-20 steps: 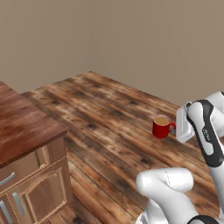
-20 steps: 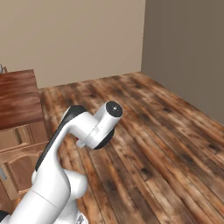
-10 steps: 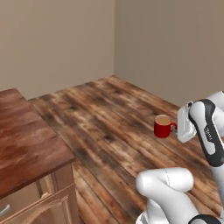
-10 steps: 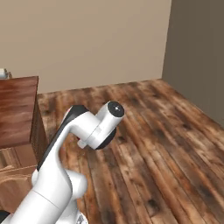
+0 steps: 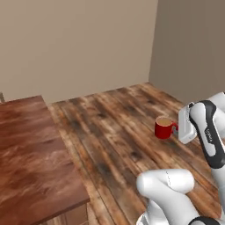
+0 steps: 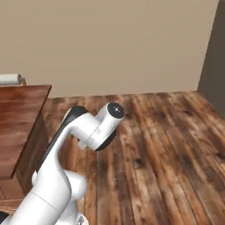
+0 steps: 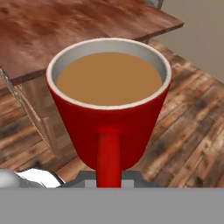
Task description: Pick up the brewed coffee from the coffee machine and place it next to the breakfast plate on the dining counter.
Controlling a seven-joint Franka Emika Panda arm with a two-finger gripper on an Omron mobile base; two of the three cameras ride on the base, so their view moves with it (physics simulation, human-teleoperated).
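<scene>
— Left base view: where's the red mug [image 5: 165, 128]?
— Aloft over the floorboards, its handle pinched in the closed gripper [image 5: 179, 128].
— Right base view?
— Wood counter [image 6: 19, 115] at left; no plate visible.
— Hand view?
— Coffee level, upright. Pickup done, placing remains.

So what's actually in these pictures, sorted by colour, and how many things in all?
Red: 1, the mug of coffee, held by its handle in the shut tool
Reddish-brown: 1, the wood counter
White: 1, a roll-like thing at the counter's far end, too small to identify
Total: 3
</scene>
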